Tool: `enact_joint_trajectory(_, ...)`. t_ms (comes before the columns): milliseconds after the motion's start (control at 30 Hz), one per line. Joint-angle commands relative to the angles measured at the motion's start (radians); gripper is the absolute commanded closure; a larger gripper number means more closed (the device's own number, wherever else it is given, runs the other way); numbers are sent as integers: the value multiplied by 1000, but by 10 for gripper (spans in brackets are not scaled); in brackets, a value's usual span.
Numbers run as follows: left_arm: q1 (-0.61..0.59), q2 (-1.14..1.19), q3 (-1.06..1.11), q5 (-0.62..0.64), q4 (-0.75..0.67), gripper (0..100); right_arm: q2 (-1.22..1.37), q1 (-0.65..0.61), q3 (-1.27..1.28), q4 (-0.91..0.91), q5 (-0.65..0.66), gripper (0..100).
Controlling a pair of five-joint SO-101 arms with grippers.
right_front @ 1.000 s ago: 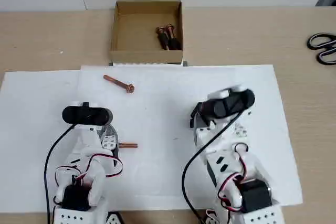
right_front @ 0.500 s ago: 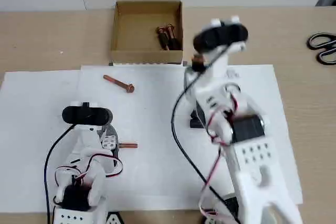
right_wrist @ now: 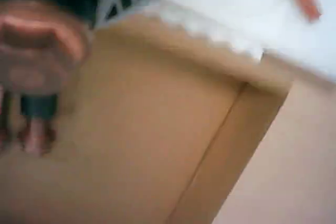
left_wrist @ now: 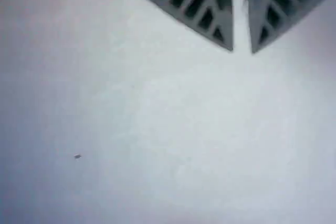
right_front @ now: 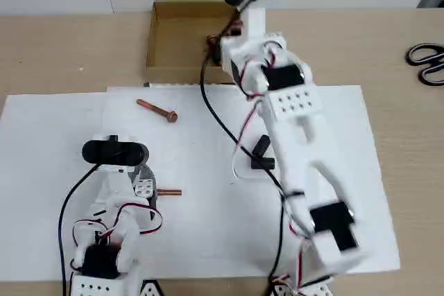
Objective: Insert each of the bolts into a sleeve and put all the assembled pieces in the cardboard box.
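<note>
The cardboard box [right_front: 173,39] held assembled pieces [right_wrist: 34,119]. The right gripper [right_front: 234,29] hung over it, arm stretched out, fingers seemingly pinching a blurred bolt [right_wrist: 42,40]. The left gripper [left_wrist: 241,50] rested low over the paper [right_front: 194,240], fingers nearly pressed together.

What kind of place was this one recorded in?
Probably a lab or workshop bench. Two small robot arms are mounted at a wooden table, with a white paper sheet as the work area, a cardboard box, and scissors nearby.
</note>
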Motion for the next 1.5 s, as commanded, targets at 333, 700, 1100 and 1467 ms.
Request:
enact_joint_trajectory(333,3,-6,-4,-5,-20,994,530,-50,-592,-101,5,995)
enact_joint_trajectory(700,3,-6,-4,-3,-20,994,828,-68,-882,-90,137,994)
enact_joint_trajectory(1100,3,-6,-4,-3,-20,994,832,-71,-954,130,241,798)
enact_joint_trajectory(1467,-3,-6,-4,-2,-20,994,837,-143,-1390,696,241,931)
